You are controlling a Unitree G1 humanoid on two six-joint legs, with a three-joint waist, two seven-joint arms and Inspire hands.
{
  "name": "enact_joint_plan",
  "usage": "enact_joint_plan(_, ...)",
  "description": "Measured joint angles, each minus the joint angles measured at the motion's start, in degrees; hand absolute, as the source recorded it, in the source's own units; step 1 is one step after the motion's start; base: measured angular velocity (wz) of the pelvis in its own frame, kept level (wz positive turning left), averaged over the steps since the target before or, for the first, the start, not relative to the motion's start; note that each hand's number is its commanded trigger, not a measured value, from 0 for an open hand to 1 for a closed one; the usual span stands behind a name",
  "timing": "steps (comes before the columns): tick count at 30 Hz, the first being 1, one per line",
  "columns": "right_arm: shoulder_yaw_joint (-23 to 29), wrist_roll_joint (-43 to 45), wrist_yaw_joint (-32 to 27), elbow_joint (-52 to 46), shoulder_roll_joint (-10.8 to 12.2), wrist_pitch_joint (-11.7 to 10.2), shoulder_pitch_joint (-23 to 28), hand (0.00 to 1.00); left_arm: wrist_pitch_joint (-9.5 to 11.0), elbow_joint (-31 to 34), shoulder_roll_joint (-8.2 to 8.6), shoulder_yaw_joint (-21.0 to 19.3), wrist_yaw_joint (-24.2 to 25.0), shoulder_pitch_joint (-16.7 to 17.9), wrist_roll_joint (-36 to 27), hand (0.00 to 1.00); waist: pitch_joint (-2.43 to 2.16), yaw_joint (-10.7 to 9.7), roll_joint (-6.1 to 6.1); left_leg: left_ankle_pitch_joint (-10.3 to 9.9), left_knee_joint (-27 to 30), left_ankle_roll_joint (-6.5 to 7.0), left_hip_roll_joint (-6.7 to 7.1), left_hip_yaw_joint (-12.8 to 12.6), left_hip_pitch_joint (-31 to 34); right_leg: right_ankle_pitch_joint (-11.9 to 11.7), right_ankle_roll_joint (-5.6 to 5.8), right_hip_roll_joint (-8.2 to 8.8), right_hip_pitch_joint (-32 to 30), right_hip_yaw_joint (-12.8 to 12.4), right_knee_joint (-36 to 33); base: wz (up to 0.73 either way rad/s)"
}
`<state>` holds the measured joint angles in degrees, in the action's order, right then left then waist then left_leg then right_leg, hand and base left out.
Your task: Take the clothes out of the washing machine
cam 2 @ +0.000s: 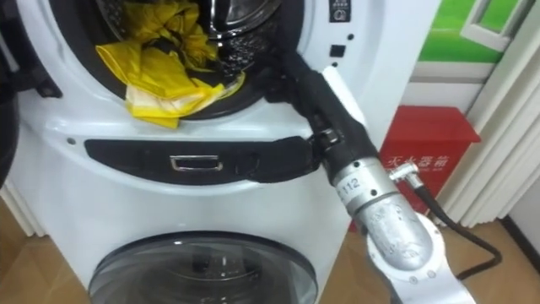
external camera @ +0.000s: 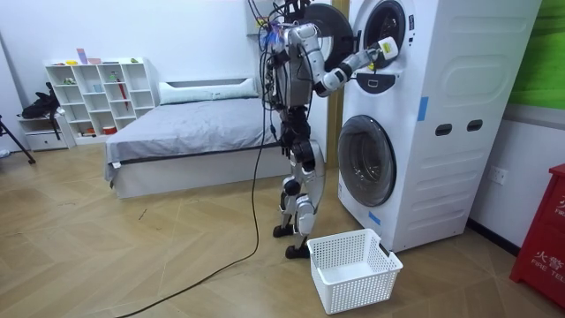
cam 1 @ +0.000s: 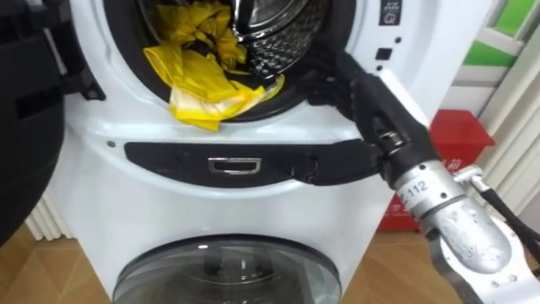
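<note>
A yellow garment point(cam 1: 198, 80) lies in the upper washing machine's drum point(cam 1: 278, 38) and hangs out over the lower rim of the opening. My right hand point(cam 1: 337, 84) reaches in from the lower right and rests at the rim's lower right, just beside the garment's right end. It is dark against the dark door seal. In the room view I stand upright in front of the stacked machines point(external camera: 424, 115), with my right hand point(external camera: 381, 50) raised to the upper opening.
The upper machine's dark door point(cam 1: 25, 110) stands open at my left. Below is the lower machine's shut glass door point(cam 1: 228, 270). A white laundry basket point(external camera: 353, 268) sits on the floor by my feet. A red box point(cam 1: 460, 135) stands right of the machines.
</note>
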<state>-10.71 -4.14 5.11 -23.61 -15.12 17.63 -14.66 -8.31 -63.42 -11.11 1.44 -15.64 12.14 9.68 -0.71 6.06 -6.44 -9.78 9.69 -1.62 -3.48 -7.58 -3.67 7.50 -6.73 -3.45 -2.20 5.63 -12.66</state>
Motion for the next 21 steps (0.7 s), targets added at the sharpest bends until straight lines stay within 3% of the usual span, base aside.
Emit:
enact_joint_plan(10, -2.45, -0.12, 2.74, 0.0, 0.48, 1.75, -0.03, 0.0, -1.35, -0.73, -0.67, -0.01, -1.66, -0.08, -0.04, 0.0, -0.02, 2.3, -0.16, 0.81, 0.14, -1.41, -1.03, 0.28, 0.04, 0.16, -0.9, -0.86, 0.11, 0.68, 0.03, 0.02)
enact_joint_plan(12, -5.06, -1.17, 6.04, 0.0, 1.12, 1.65, -2.75, 0.0, -1.38, -0.84, -0.67, -0.09, -1.66, 0.06, -0.12, 0.0, 0.05, 2.95, -0.03, 0.87, 0.15, -1.49, -1.13, 0.31, -0.03, 0.22, -0.98, -0.99, -0.1, 0.62, 0.06, 0.02)
enact_joint_plan(14, -7.97, -3.09, 9.18, -0.05, 1.81, 0.83, -5.3, 0.0, -1.26, -0.99, -0.68, -0.13, -1.64, -0.43, -0.16, 0.0, 0.18, 4.05, 0.16, 0.91, 0.11, -1.56, -1.15, 0.55, 0.02, 0.22, -1.02, -1.05, -0.02, 0.67, 0.28, 0.08)
enact_joint_plan(18, -11.55, -8.11, 14.48, -2.02, 3.26, -1.27, -6.97, 0.0, -0.39, -1.35, -0.67, -0.06, -1.46, -0.74, -0.11, 0.0, -0.29, 5.62, -0.65, 0.73, -0.05, -1.87, -0.78, 2.69, -0.18, 0.07, -1.32, -0.9, 1.29, 1.66, 1.19, 0.3)
enact_joint_plan(21, -13.09, -11.32, 18.41, -2.29, 4.34, -1.97, -8.91, 0.0, -0.5, -2.98, -0.57, -0.18, -0.94, -0.8, -0.12, 0.0, -0.13, 5.82, -0.86, 0.48, -0.15, -1.58, -0.04, 4.58, -0.91, 0.41, -0.53, -0.19, 3.32, 3.34, 2.26, 0.31)
